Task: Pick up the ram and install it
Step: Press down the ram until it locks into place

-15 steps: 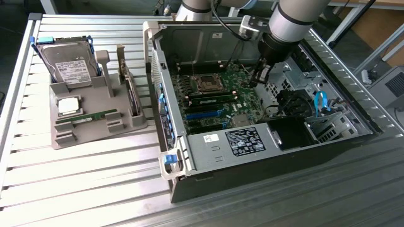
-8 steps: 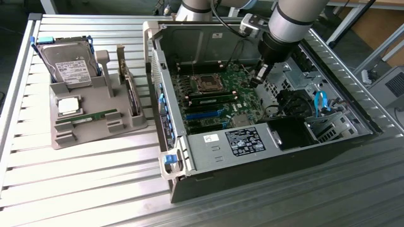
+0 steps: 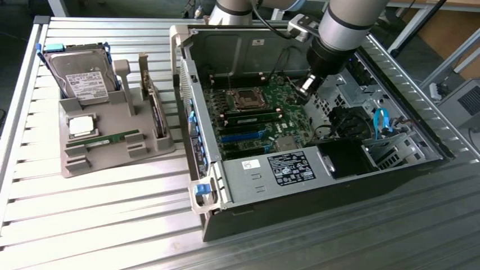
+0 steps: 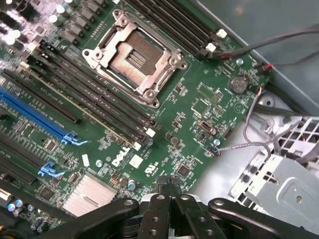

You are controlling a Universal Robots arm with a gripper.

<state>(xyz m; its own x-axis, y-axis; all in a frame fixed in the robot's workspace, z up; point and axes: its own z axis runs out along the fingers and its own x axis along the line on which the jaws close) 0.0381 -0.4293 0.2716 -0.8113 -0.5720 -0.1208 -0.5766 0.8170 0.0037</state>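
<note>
1. The exterior view shows the whole open computer case, the gripper inside it beside the processor socket, and a grey parts tray well apart from the socket, outside the case toward the exterior view's left.
2. The wrist view shows the motherboard close up. The gripper hangs above the board with its two fingertips pressed together and nothing between them.
3. The ram stands on edge in a memory slot just beside the processor socket, between the socket and the blue slots.
4. Its long axis runs parallel to the blue slots. In the wrist view, the ram appears as a thin pale edge among the black slots beside the processor socket.
5. The tray holds a hard drive standing upright, a square silver processor chip and a second green stick lying in a groove.
</note>
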